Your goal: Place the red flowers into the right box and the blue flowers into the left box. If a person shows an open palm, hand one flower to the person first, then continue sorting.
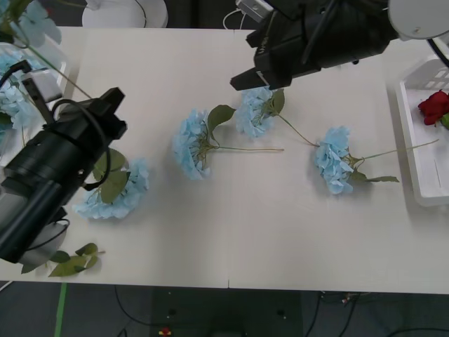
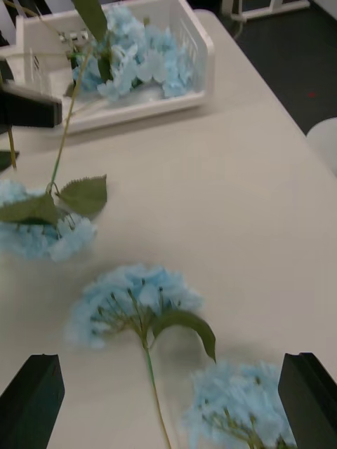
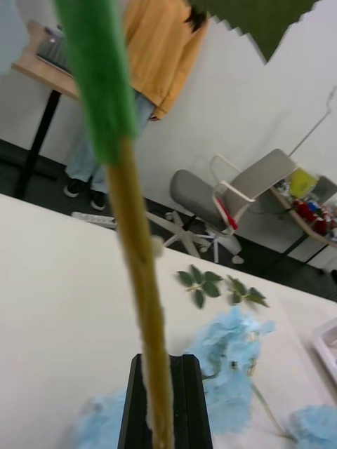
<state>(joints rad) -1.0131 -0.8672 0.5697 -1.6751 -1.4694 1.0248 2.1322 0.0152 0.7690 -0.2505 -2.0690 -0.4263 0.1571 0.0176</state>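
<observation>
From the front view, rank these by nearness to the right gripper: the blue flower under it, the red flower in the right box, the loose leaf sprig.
From the right gripper:
1. Blue flower, directly beneath it.
2. Red flower, in the right box at the table's right edge.
3. Leaf sprig, near-left corner.

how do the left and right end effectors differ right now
The left end effector is shut on a flower stem; the right end effector is open and empty. The left is near the left box; the right hovers over loose blue flowers. Both have black fingers.
</observation>
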